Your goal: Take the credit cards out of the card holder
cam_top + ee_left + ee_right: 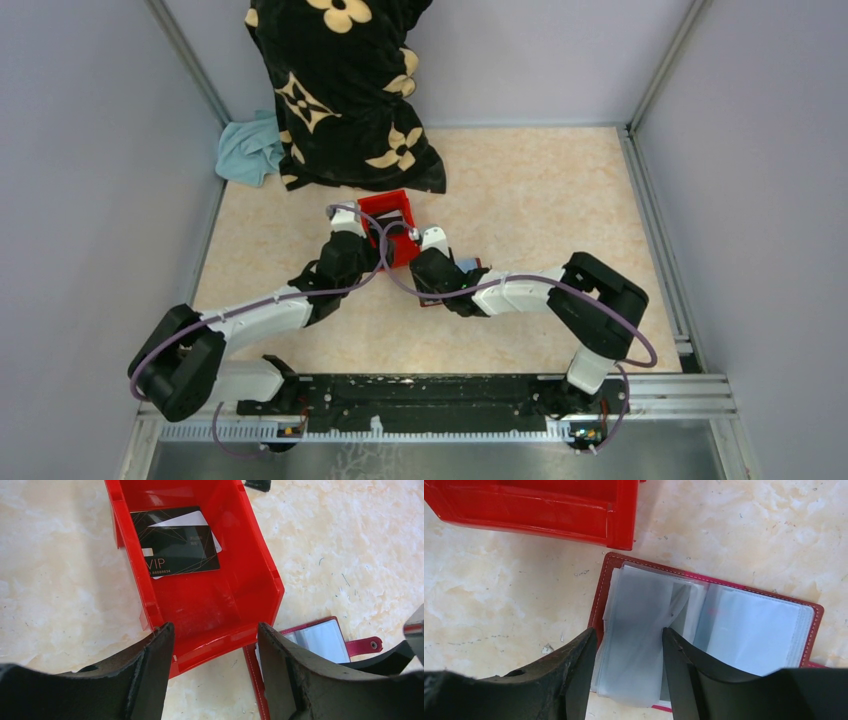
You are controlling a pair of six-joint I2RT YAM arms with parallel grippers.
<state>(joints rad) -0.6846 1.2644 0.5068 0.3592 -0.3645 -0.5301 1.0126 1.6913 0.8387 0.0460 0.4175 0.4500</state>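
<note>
Credit card (182,552) with "VIP" lettering

A beige marbled tabletop (540,180) is lying beneath the jaws; pale grey walls (80,150) are enclosing it, with aluminium posts (190,60) rising at the corners far beyond them, under even light.

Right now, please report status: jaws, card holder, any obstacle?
Both jaws open. Left gripper above red box, cards inside. Right gripper over open card holder. Nothing blocking.

Box (240,580) is red, cards (180,550) black, card holder (744,625) crimson.
</note>
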